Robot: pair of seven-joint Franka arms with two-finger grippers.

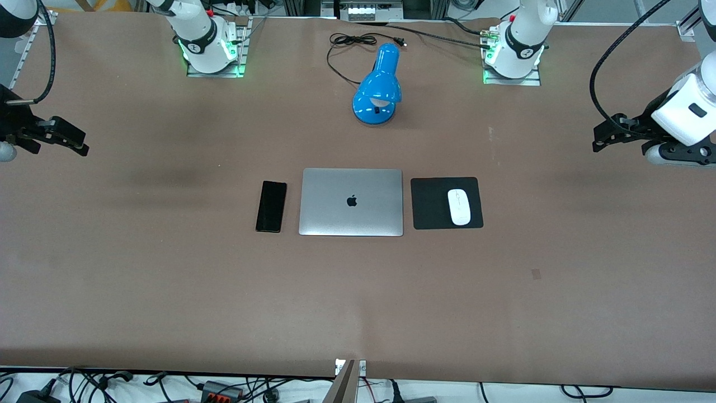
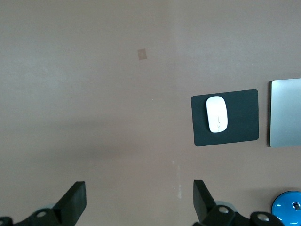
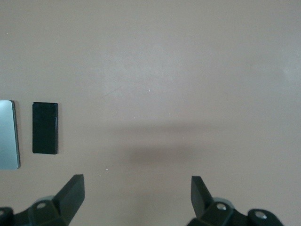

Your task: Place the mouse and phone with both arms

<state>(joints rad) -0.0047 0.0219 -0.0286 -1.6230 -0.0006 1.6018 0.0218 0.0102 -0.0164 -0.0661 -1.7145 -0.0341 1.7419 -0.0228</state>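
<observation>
Phone and mouse flank the laptop (image 1: 351, 202); both tools hang wide and empty.

The mouse (image 1: 459, 206) lies on the pad (image 1: 430, 204) toward the left arm's end; the phone (image 1: 271, 206) lies just beside the laptop toward the right arm's end. Left tool (image 2: 138, 203) and right tool (image 3: 137, 197) hang over bare counter (image 1: 168, 291).

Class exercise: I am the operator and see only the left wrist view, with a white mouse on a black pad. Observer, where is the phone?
Observer: The phone lies flat beside the closed laptop, toward the right arm's end of the table.
Operator: What else stands near the laptop?
Observer: A blue desk lamp, farther from the front camera than the laptop; your view catches only its edge.
Operator: Where is the right gripper?
Observer: The right gripper hangs over bare table at its own end, fingers open and empty.
Operator: And mine?
Observer: The left gripper is open over bare table, apart from the mouse on the mouse pad.
</observation>
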